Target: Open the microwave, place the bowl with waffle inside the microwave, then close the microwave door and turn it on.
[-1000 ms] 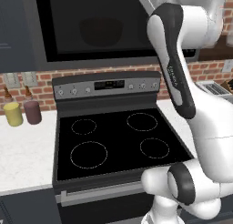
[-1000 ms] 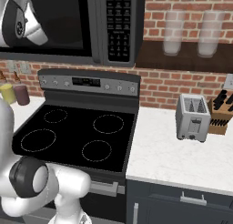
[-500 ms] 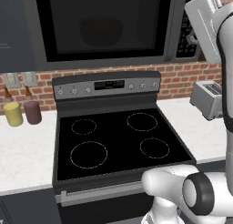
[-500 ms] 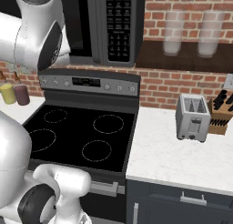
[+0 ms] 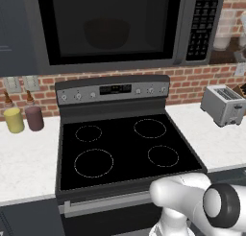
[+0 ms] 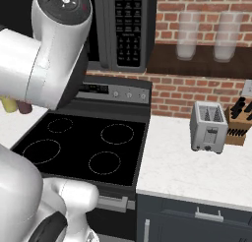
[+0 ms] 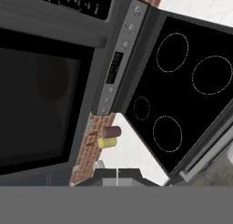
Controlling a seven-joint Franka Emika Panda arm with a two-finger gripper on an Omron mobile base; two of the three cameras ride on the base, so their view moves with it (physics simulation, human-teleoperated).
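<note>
The microwave (image 5: 115, 33) hangs over the stove with its wide door (image 5: 108, 26) shut. Through the black window the bowl (image 5: 106, 32) shows as a dim rounded shape inside; the waffle is hidden behind the dark glass. The keypad strip (image 6: 127, 27) is at the microwave's right end. In the rolled hand view the microwave door (image 7: 36, 95) lies at the left and the bowl (image 7: 52, 79) is a faint shadow. My gripper (image 7: 117, 174) is shut on nothing and held back from the microwave. My arm's big white joint (image 6: 59, 44) stands close to the right base camera.
A black stove (image 5: 125, 148) with several burner rings sits below the microwave. A silver toaster (image 6: 209, 127) and a knife block (image 6: 238, 118) stand on the right counter. Yellow and maroon bottles (image 5: 24, 119) stand on the left counter. Glass jars (image 6: 187, 34) are on the shelf.
The arm has swung rightward out of the upper part of the left base view and now looms larger and closer in the right base view. The microwave door has stayed shut.
</note>
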